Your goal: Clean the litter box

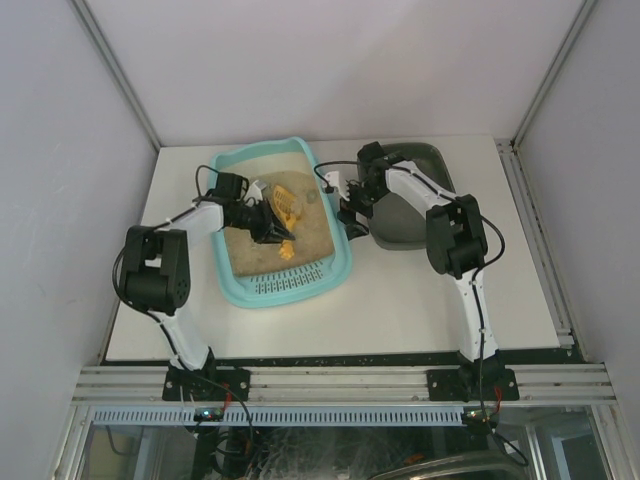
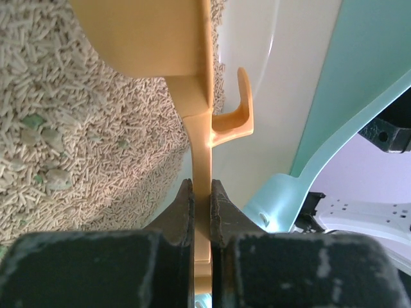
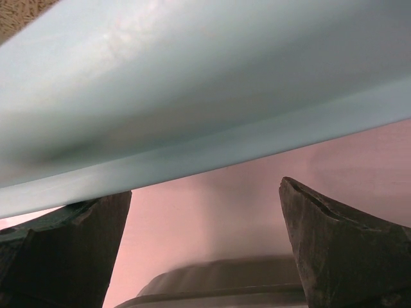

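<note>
Top view: one large light-teal rectangular plastic litter box [image 1: 290,287], filled with tan litter, lies left of centre on the white surface [image 1: 400,310], just beside one dark grey plastic tray [image 1: 400,225]. One orange plastic scoop [image 1: 286,205] sits over the litter. Of two tools, the left tool [image 1: 270,228] is inside the box and the right tool [image 1: 352,222] is at its right rim. Left wrist view: the left tool [image 2: 202,205] is clamped narrow on the scoop [image 2: 154,38] handle, above the litter [image 2: 77,128]. Right wrist view: the right tool [image 3: 204,189] stands wide, holding nothing, just under the litter box [image 3: 192,96] rim.
</note>
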Controlling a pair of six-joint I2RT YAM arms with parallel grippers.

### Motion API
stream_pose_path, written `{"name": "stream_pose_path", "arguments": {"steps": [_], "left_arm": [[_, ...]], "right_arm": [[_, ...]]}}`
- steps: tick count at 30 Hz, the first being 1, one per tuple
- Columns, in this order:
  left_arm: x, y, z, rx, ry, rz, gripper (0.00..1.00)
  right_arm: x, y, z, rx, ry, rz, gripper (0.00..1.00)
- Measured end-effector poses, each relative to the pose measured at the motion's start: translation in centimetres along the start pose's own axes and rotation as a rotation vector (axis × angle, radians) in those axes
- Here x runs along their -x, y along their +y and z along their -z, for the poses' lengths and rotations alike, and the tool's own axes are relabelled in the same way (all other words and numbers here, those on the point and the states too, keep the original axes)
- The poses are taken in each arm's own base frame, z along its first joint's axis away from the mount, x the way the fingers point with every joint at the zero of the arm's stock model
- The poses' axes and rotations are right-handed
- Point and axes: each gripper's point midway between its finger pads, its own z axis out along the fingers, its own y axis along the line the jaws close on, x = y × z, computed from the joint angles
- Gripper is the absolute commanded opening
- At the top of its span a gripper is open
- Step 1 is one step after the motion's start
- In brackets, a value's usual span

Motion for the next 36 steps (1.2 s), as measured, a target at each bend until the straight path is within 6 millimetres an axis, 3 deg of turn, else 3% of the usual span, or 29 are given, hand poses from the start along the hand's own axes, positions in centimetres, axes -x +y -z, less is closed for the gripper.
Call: {"name": "stream_pose_path", "arguments": {"steps": [9, 17, 21, 29, 36], "left_arm": [[1.7, -2.2, -1.2, 0.067, 0.022, -0.109, 0.0], [1.7, -2.1, -2.8, 0.086, 0.082, -0.147, 0.0], [2.1, -2.1, -3.3, 0.099, 0.088, -0.16, 0.0], [4.6, -1.1, -3.8, 0.243, 0.068, -0.196, 0.0], [5.0, -1.8, -4.2, 0.255, 0.078, -0.225, 0.0]], "right_arm": [[1.3, -3.4, 0.3, -0.114, -0.017, 0.159, 1.0], [6.3, -9.2, 2.6, -0.26, -0.082, 0.38, 1.0], [6.9, -9.5, 2.6, -0.263, -0.079, 0.429, 1.0], [5.1, -9.4, 0.5, -0.221, -0.044, 0.426, 1.0], [4.9, -9.5, 0.2, -0.221, -0.028, 0.428, 1.0]]}}
